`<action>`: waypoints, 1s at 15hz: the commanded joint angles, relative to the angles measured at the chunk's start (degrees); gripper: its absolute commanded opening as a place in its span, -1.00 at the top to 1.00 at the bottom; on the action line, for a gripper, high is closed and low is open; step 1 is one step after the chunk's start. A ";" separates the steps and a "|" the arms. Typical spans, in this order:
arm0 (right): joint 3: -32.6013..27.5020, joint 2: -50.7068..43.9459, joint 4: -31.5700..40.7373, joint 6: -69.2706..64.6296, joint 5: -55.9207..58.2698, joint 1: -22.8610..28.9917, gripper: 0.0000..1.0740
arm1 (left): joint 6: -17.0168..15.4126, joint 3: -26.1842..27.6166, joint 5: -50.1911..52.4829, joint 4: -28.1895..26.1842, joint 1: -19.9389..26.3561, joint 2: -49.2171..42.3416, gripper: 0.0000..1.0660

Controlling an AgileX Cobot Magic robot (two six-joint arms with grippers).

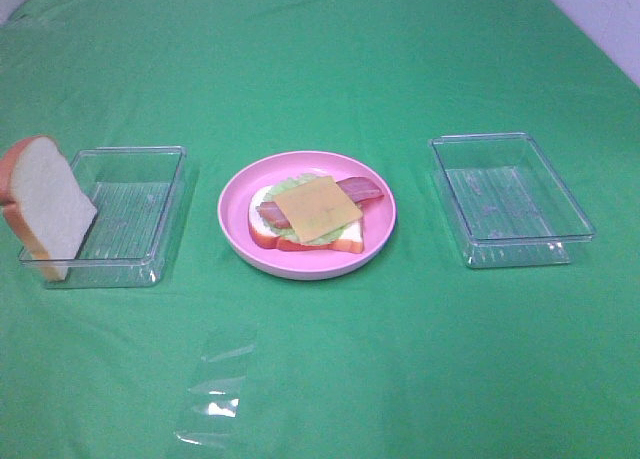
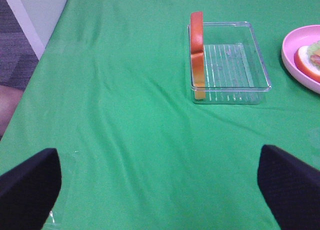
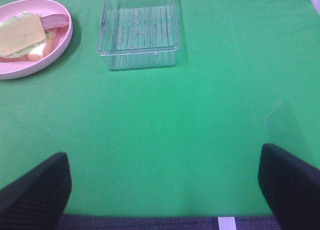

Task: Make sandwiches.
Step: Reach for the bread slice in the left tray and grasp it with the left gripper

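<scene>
Exterior high view: an open-faced sandwich (image 1: 305, 219) sits on a round pink plate (image 1: 380, 241) at the middle of the green-draped worktop (image 1: 320, 69) — a bottom bread slice, a pale green lettuce leaf, a reddish-brown bacon strip and a square yellow cheese slice (image 1: 316, 208) already stacked. By the look of it the build is most of the way done; the top slice is not yet on. That last bread slice (image 1: 40, 205), white with an orange-brown crust, stands on edge against the wall of the left clear tray (image 1: 160, 249), towards the worktop's left edge. Its twin, the right clear tray (image 1: 560, 241), sits towards the right edge with nothing in it.

Both trays are rigid, transparent plastic with ribbed floors and squared corners; the plate is smooth and glossy with a raised rim; the cloth is matte and softly creased. The food pieces look like moulded toys, flat and clean-edged.

Wrist views show the left hand (image 2: 160, 190) and the right hand (image 3: 165, 190) gaping wide, dark fingers spread over bare cloth — each holding nothing and well apart from the trays.
</scene>
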State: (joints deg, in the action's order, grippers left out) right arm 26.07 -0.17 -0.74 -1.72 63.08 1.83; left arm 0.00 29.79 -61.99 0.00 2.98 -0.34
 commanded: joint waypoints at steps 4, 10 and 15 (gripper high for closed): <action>-0.23 -1.66 0.40 0.69 -0.11 -0.11 -0.82 | 0.29 -0.17 0.40 0.00 0.11 -0.63 -0.87; -0.23 -1.66 0.46 0.69 -0.11 -0.11 -0.82 | 0.29 -0.17 0.40 0.00 0.11 -0.63 -0.87; -0.23 -1.66 0.46 0.69 -0.11 -0.11 -0.82 | 0.29 -0.17 0.40 0.00 0.11 -0.63 -0.87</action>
State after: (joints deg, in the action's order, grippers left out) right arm 26.01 -0.23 -0.57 -1.72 63.20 1.83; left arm 0.00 29.79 -61.99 0.00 2.98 -0.34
